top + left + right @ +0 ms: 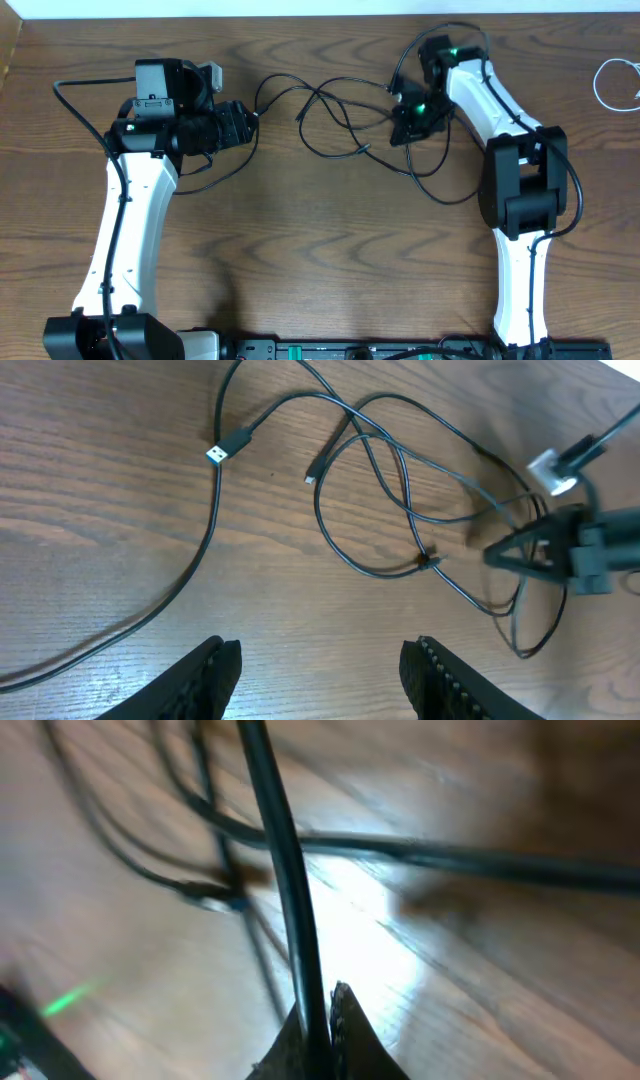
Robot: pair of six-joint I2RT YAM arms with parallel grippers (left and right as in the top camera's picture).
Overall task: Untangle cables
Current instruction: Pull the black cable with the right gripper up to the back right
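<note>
Pinching thin black looped cord point(285, 870) with right fingers point(355, 1045) (blurred close-up); holding left fingers point(205, 675) spread over brown wooden worktop point(100, 510).

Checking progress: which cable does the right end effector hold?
The black cable, pinched in the right end effector; the white cable lies apart, untouched.

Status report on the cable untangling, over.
Left gripper open, empty, above the table. Right gripper shut on the black cable. It lies looped and crossed mid-table; white cable apart at far right edge. No obstruction seen.
</note>
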